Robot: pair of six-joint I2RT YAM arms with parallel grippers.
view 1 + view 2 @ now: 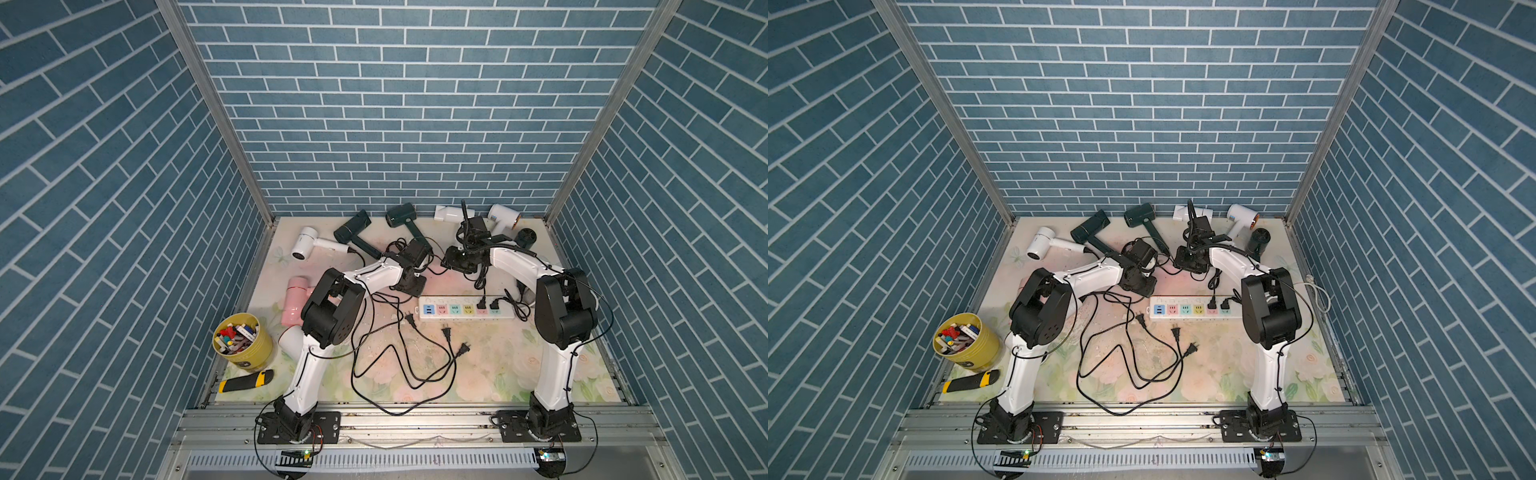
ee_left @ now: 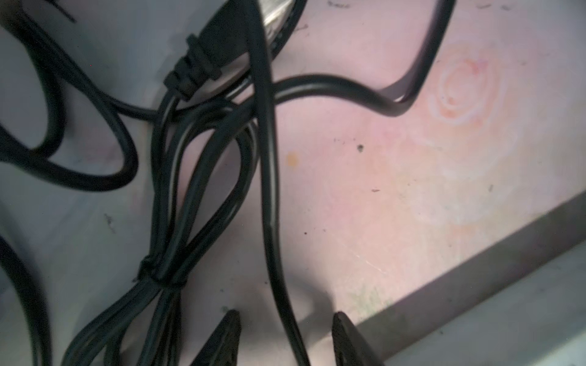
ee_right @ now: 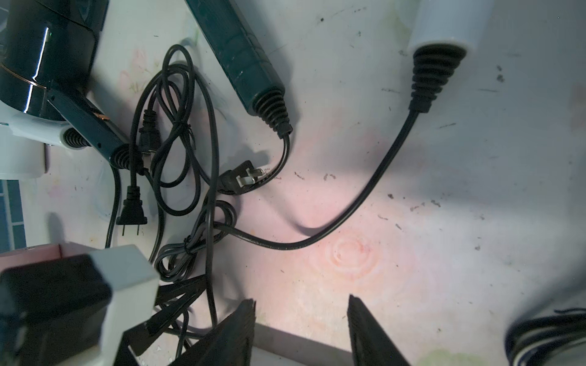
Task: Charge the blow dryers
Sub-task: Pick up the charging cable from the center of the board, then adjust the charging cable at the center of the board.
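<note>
Blow dryers lie along the back of the mat: a white one (image 1: pixel 305 243), two dark green ones (image 1: pixel 351 226) (image 1: pixel 401 216), two more white ones (image 1: pixel 449 212) (image 1: pixel 503 218). A pink one (image 1: pixel 297 301) lies at the left. Both arms reach to the middle back, close together. In the left wrist view my left gripper (image 2: pixel 286 317) is open, and a single black cord (image 2: pixel 269 190) runs between its fingertips with a gap on each side. A tied cord bundle (image 2: pixel 161 272) lies beside it. My right gripper (image 3: pixel 302 301) is open over bare mat, beyond a loose plug (image 3: pixel 244 179).
The white power strip (image 1: pixel 465 309) lies mid-right with two plugs (image 1: pixel 482 305) in its right-hand sockets. Three loose plugs (image 1: pixel 446 332) and looping cords sprawl in front of it. A yellow cup of pens (image 1: pixel 243 340) and a yellow-black knife (image 1: pixel 245 382) sit front left.
</note>
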